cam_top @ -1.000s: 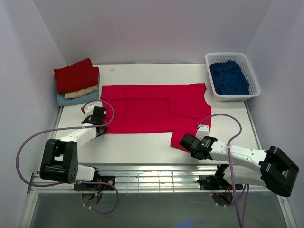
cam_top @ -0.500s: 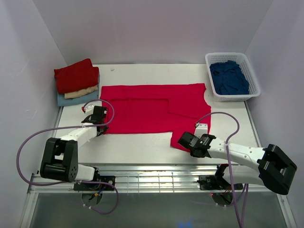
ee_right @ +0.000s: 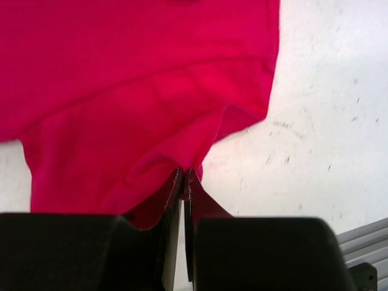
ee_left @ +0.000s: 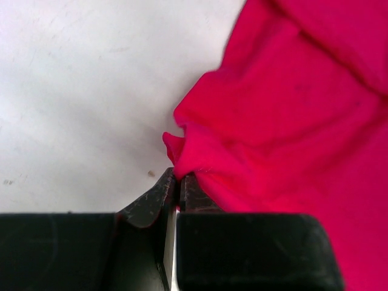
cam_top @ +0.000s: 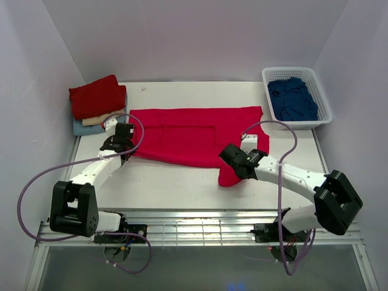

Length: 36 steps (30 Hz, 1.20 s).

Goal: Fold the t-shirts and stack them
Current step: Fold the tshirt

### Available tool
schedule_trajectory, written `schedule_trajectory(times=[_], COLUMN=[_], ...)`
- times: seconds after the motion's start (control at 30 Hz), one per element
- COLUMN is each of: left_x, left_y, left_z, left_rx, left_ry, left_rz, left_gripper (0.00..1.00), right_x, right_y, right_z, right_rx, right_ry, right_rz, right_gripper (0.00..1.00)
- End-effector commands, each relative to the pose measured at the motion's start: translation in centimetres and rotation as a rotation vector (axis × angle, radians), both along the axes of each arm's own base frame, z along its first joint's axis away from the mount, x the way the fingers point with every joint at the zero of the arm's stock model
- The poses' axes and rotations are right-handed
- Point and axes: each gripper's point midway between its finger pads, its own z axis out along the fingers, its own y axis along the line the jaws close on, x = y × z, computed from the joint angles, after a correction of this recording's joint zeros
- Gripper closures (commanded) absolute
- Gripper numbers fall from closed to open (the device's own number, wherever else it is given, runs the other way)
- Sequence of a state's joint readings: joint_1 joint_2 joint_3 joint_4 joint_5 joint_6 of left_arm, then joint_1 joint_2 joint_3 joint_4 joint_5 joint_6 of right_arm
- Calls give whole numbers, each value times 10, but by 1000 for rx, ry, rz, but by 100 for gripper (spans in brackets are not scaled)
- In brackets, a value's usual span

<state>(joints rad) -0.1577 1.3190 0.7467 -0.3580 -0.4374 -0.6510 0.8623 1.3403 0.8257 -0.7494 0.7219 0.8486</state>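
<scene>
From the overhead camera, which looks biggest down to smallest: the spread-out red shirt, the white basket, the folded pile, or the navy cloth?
1. crimson t-shirt, clearly the largest.
2-3. white basket and folded pile: too alike to rank.
4. navy cloth, which fits inside the basket.

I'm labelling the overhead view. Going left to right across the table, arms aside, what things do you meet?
From the left: pile of folded shirts → red t-shirt spread flat → white basket holding a blue shirt.
</scene>
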Motion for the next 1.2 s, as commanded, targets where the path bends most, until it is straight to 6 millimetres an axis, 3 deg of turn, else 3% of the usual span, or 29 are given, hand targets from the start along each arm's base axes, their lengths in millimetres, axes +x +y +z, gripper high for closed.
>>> schedule_trajectory(times=[0.0,0.2,0.27,0.57,0.6,0.87,1.17], left_x=[28,56,62,97,100,126,131], left_y=[5,2,3,3,2,2,6], left_z=[17,1,1,2,2,-2,-3], left_rx=[32,50,58,80,85,104,116], left_ry=[-46,10,11,26,29,56,80], left_rz=[5,-20,-25,-60,-67,-88,-95], left_gripper=[97,97,97,97,97,98,99], right_x=[44,103,121,186,195,233,257], right_y=[-9,-13,-14,-8,-6,-8,-21], right_z=[23,33,42,40,47,46,61], right_rx=[-64,-84,-81,-94,-85,-77,-87], right_ry=[-90,-118,-138,-111,-126,-116,-131], right_rz=[-13,-12,-20,31,32,50,36], right_gripper=[92,92,92,92,92,92,92])
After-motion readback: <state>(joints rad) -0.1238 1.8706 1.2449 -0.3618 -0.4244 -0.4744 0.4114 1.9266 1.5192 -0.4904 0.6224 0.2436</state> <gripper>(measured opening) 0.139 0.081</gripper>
